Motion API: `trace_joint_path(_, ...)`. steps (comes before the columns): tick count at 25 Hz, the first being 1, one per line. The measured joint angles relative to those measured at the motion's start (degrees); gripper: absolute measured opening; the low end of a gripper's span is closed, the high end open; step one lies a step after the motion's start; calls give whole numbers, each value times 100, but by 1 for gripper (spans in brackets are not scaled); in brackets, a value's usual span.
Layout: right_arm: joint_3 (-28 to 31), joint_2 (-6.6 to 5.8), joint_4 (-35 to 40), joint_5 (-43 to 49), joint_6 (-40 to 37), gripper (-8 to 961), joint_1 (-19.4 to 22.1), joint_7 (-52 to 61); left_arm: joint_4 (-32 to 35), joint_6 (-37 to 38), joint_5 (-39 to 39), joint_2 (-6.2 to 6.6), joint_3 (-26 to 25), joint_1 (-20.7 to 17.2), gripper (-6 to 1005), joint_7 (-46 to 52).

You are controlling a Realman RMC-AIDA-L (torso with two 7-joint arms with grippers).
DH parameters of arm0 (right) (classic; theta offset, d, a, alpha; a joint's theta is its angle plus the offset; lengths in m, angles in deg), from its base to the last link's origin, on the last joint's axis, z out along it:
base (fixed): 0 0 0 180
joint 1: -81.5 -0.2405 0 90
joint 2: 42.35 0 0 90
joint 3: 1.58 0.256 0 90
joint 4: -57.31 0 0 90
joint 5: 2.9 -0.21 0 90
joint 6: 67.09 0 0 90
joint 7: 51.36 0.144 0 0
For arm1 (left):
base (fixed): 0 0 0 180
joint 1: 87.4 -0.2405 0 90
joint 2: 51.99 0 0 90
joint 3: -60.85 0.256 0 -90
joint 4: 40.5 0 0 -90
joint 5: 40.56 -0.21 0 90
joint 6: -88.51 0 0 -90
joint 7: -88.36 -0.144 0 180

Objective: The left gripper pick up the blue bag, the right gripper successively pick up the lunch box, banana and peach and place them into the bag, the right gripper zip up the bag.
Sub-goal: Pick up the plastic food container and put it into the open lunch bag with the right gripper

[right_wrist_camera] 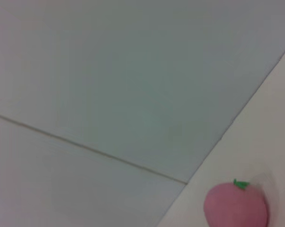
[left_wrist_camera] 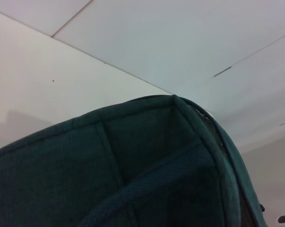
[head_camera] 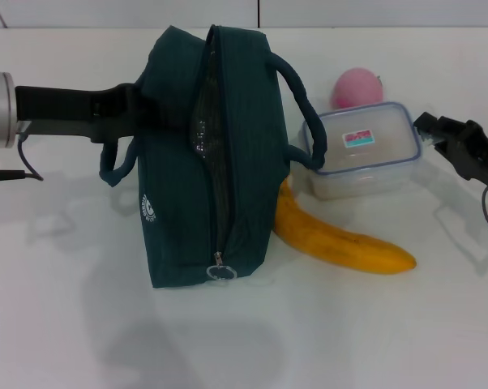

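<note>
Left gripper (head_camera: 134,109) at bag (head_camera: 179,162) side, grip state unclear, right gripper (head_camera: 438,134) nearly closed, gripping lunch box (head_camera: 366,150) rim, banana (head_camera: 341,243) and peach (head_camera: 356,87) on counter (head_camera: 349,332)

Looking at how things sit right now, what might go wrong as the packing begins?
1. The bag opening is only a narrow slit along the zipper, so the lunch box may catch on its edges.
2. The banana lies against the bag and box, and a bag handle rests on the box; lifting could drag them.
</note>
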Motion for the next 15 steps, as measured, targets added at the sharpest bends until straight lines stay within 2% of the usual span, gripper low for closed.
trace_joint_path(6, 0, -10, 20, -160, -155, 108, 102, 272, 0, 24, 63, 16, 0, -15, 23, -5)
trace_joint_path(15, 0, -33, 24, -661, -671, 102, 538, 581, -36, 64, 264, 53, 2, -47, 23, -9)
